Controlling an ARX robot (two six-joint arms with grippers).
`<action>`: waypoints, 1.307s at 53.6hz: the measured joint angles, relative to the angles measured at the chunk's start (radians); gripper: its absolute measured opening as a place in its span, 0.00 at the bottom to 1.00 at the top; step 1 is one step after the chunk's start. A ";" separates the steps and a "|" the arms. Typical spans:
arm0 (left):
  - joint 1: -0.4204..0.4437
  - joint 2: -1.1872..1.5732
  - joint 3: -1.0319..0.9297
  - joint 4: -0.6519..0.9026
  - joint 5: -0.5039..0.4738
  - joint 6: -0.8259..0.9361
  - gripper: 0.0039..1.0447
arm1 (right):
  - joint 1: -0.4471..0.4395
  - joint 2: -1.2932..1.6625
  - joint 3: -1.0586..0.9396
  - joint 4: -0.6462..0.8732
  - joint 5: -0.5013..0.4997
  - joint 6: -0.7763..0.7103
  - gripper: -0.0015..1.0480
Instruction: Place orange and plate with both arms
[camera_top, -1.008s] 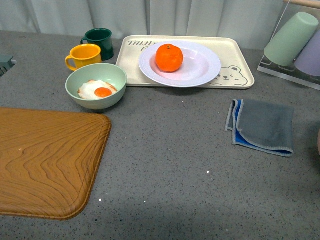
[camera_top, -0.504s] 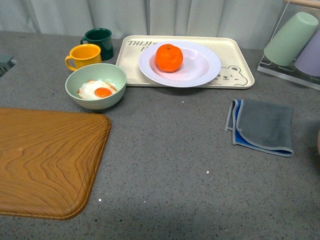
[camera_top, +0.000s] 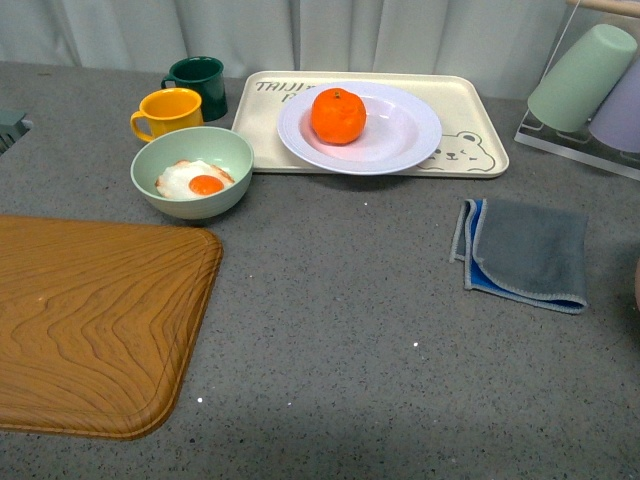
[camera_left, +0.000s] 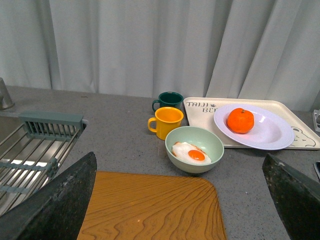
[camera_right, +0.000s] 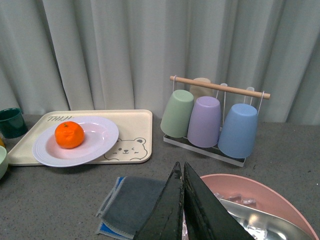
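The orange (camera_top: 338, 115) sits on the left part of the white plate (camera_top: 400, 140), which rests on the beige bear tray (camera_top: 470, 110) at the back of the grey counter. Both also show in the left wrist view, the orange (camera_left: 240, 120) on the plate (camera_left: 272, 135), and in the right wrist view, the orange (camera_right: 69, 134) on the plate (camera_right: 97, 137). Neither arm shows in the front view. My left gripper (camera_left: 180, 200) is open and empty, above the wooden board. My right gripper (camera_right: 182, 172) is shut and empty, above the grey cloth, far from the plate.
A pale green bowl (camera_top: 192, 172) with a fried egg, a yellow mug (camera_top: 168, 112) and a dark green mug (camera_top: 200, 82) stand left of the tray. A wooden board (camera_top: 90, 320) lies front left, a grey cloth (camera_top: 525, 252) right, a cup rack (camera_top: 590, 80) back right, a pink bowl (camera_right: 260, 200) below my right gripper.
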 joint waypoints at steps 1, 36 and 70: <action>0.000 0.000 0.000 0.000 0.000 0.000 0.94 | 0.000 -0.005 0.000 -0.004 0.000 0.000 0.01; 0.000 0.000 0.000 0.000 0.000 0.000 0.94 | 0.000 -0.215 0.000 -0.211 0.000 0.000 0.01; 0.000 0.000 0.000 0.000 0.000 0.000 0.94 | 0.000 -0.401 0.001 -0.404 -0.003 0.000 0.30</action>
